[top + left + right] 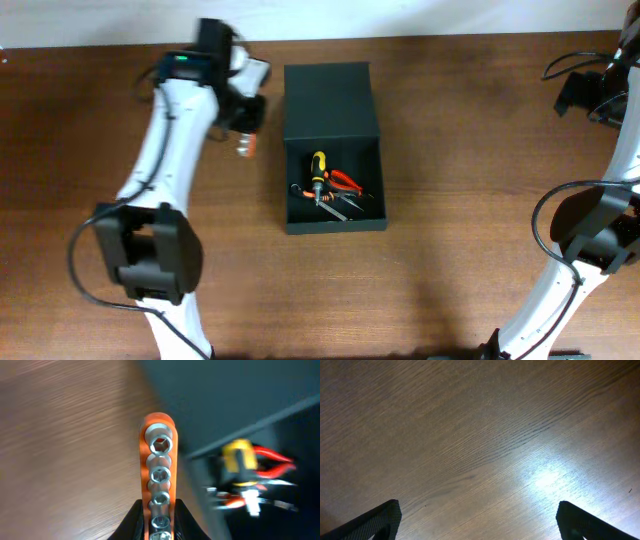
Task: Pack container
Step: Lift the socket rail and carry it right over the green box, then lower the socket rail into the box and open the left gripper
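Here, left fingers [131, 525] clamped on an orange socket rail [159, 475] beside the container [328, 100], right fingers [375, 522] wide apart.

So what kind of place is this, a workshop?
Probably a robot test bench, a bit like a workshop: two white robot arms stand at a brown wooden table, with a dark green-black rectangular box holding a yellow-handled screwdriver and red-handled pliers.
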### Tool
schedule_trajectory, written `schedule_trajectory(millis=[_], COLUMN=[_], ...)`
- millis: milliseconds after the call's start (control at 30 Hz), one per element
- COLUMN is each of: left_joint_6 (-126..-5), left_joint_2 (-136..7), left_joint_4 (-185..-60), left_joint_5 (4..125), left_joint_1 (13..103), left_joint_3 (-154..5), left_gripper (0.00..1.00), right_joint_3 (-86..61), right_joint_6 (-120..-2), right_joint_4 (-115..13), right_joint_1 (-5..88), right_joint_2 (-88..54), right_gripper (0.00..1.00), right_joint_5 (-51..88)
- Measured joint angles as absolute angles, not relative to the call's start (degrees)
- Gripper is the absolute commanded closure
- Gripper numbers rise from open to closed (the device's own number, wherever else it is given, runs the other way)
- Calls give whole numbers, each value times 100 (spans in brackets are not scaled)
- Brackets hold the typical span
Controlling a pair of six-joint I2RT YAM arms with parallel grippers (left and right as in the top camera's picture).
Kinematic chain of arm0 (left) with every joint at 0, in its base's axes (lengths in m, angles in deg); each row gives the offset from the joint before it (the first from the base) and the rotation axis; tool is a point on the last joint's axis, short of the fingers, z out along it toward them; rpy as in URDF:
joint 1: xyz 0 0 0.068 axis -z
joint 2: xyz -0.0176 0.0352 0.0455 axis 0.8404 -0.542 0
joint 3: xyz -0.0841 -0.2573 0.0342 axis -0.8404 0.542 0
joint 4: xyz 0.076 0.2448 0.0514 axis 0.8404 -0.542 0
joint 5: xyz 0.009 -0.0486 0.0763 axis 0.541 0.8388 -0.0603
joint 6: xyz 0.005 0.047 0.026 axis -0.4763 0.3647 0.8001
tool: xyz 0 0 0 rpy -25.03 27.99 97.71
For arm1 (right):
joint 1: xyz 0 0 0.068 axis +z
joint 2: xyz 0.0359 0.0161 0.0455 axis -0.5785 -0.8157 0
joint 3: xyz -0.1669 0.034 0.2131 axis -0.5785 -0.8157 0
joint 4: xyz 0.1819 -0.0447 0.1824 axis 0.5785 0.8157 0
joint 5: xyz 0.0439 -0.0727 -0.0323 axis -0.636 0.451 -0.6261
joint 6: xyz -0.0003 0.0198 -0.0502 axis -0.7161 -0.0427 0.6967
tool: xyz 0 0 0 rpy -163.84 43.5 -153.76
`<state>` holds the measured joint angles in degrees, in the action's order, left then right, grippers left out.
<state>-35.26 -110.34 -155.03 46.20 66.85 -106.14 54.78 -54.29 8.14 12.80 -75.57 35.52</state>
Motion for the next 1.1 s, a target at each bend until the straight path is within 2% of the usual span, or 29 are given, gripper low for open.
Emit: schedule_trajectory(millis=[300,433,667,1100], left_joint_6=[-3410,-3277,-3174,-3172], left_joint_2=[-11034,-11034,-11066,-12008], left_joint_4=[-15501,-15501,-15505,-15464], left_joint_5=[4668,4681,4440,4355], left_joint_1=[8698,9080,9242,9242], left_joint_3=[-10622,-10622,-10629,-10681], left_gripper=[86,86,86,85], right_joint_3=[5478,5478,5478,5478], right_joint_6=[-5427,-5425,-5421,-5414], right_joint_4=[811,811,811,811], right_joint_1=[1280,1280,1280,1280], right_joint_2=[-7557,-7557,-7557,-7557], right_gripper=[1,1,1,1], right_joint_5=[3552,3552,3552,3552])
